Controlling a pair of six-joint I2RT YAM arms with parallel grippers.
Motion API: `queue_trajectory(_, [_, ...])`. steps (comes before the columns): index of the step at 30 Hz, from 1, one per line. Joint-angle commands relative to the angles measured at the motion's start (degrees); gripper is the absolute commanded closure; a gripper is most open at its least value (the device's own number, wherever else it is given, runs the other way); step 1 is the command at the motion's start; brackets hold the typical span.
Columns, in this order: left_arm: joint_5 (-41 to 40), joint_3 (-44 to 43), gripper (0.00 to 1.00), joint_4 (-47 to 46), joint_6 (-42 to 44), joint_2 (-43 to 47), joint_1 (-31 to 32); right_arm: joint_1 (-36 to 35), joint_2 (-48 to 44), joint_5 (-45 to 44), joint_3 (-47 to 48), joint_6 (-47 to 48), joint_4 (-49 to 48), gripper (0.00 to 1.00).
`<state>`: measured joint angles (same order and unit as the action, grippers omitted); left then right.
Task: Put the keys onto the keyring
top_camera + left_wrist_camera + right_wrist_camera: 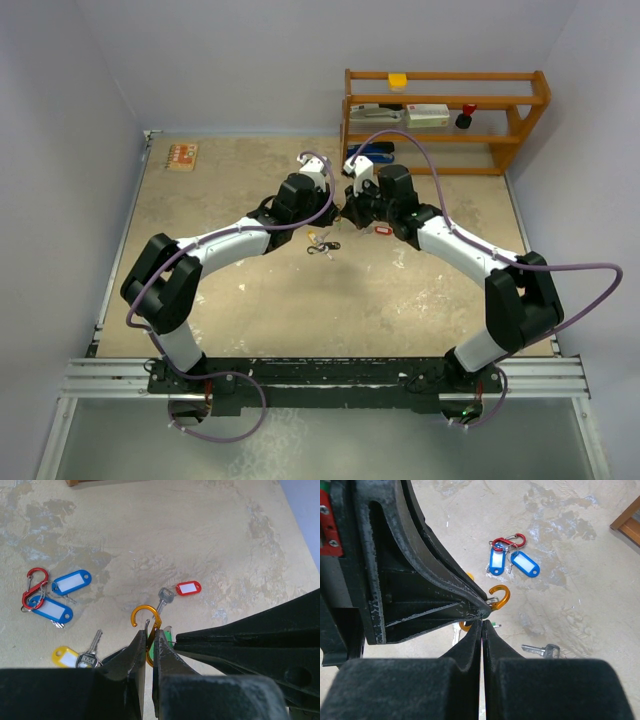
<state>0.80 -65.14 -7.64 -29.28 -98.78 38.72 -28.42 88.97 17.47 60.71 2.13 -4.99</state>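
Observation:
My left gripper (148, 631) is shut on an orange figure-8 clip (141, 612), the keyring, and holds it above the table with its open hook up. My right gripper (483, 622) is shut, its tips touching the left fingertips beside the clip (500, 596). It pinches the thin wire ring of a green-tagged key (168, 638), mostly hidden behind the fingers. On the table lie a red-tagged key (188, 588), two blue-tagged keys (71, 582) and a yellow-tagged key (67, 656). In the top view both grippers meet at mid-table (343, 215).
A red figure-8 clip (33, 586) lies by the blue tags. The red-tagged key (543, 651) lies right of my right fingers. A wooden shelf (520, 125) with small items stands at the back right. A small orange card (182, 155) lies at the back left.

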Motion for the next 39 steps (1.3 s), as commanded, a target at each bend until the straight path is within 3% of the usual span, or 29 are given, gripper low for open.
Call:
queue_trajectory(1, [-0.61,-2.22,1.0,-2.05,0.72,0.7,0.39,-0.64,-0.05,0.1,0.03,1.01,-0.45,1.0])
queue_trajectory(23, [-1.17,-2.24,1.0,-2.04,0.41,0.56,0.39,-2.32,-0.62,0.44,-0.88,1.69,0.55,1.0])
queue_trajectory(29, [-2.71,-2.31,1.0,-1.4,0.41,0.69,0.37,-2.42,-3.25,-2.45,-2.97,0.06,-1.6,0.63])
queue_trajectory(39, [-5.48,-2.14,1.0,-0.08,-0.2,1.49,0.29,-2.34,-8.04,-16.78,-6.41,-7.57,-1.09,0.55])
